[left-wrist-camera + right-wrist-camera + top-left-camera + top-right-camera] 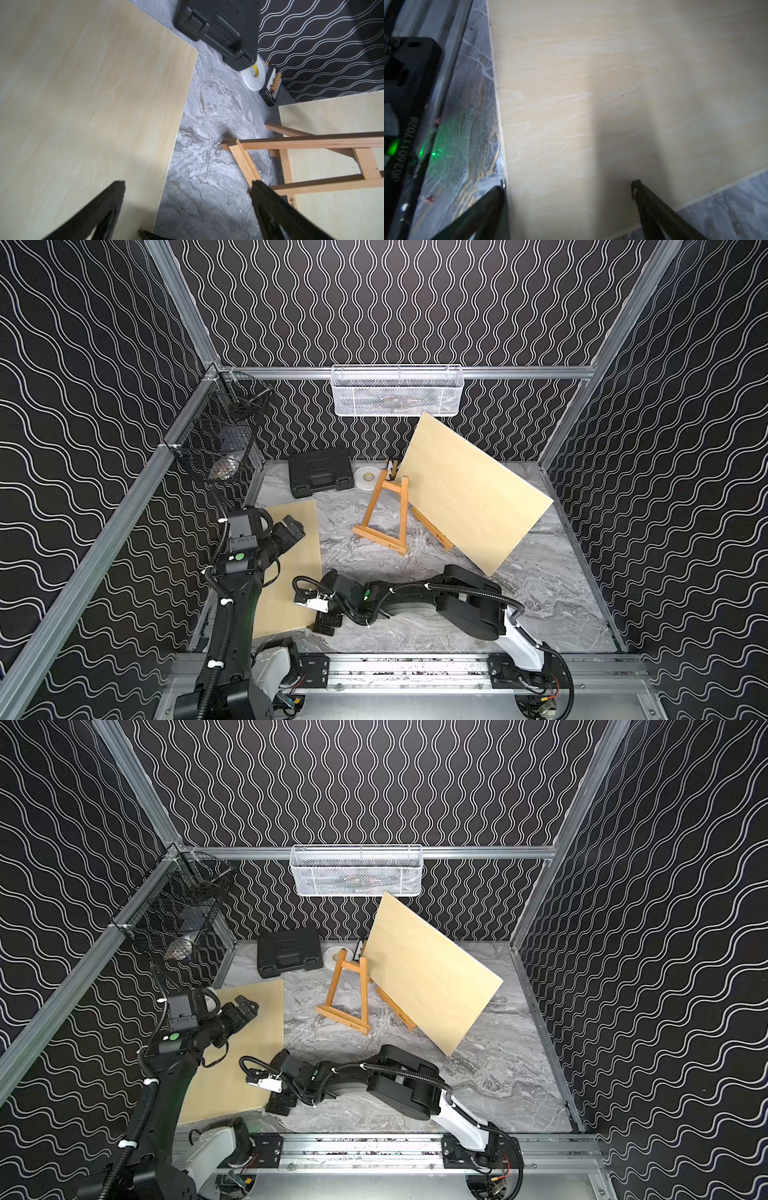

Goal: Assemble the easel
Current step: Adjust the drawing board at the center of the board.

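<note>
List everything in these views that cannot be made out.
- Wooden piece: in both top views the leaning board covers all but a low strip, so whether it is a second easel cannot be told.
- White mesh basket: its contents are blurred behind the mesh in both top views.
- Black wire basket: its contents are too dark and small to make out.
- Small box by the back wall: the items inside are too small to identify in the left wrist view.

Easel (384, 514) standing mid-table, leaning board (473, 493) just right of it, flat board (284, 614) on the table (540, 605) at left, case (320, 472) behind, tape roll (368, 477) between case and easel, basket (397, 390) on the back rail above.
</note>
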`<control>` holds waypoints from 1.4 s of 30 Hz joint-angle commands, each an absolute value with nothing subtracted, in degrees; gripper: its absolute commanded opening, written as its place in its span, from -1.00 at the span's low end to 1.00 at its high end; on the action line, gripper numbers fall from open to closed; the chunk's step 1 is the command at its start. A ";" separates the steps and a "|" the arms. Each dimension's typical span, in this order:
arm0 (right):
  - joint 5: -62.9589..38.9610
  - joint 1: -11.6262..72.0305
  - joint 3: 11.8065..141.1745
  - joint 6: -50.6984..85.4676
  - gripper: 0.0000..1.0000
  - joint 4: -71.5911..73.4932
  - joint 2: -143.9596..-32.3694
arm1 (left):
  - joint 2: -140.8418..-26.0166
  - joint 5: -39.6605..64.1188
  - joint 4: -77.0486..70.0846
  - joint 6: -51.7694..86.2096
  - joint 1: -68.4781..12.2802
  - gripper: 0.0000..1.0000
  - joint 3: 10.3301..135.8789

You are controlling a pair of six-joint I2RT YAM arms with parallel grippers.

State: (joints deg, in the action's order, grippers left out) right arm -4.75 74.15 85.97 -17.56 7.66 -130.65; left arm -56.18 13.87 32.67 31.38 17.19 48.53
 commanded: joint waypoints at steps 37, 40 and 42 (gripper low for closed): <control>-0.58 66.89 67.78 -8.62 0.89 10.41 -109.88 | -57.54 8.09 28.73 30.01 17.24 0.98 46.08; -0.81 66.89 68.14 -2.76 0.95 8.23 -108.59 | -58.67 5.86 27.66 28.74 17.38 0.98 46.01; -1.51 66.89 68.24 -0.44 0.97 7.26 -107.57 | -58.81 4.29 26.54 28.25 17.38 0.98 45.65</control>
State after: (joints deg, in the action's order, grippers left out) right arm -0.32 66.87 67.66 -7.22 9.17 -108.92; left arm -58.52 7.27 29.52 30.04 17.21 45.98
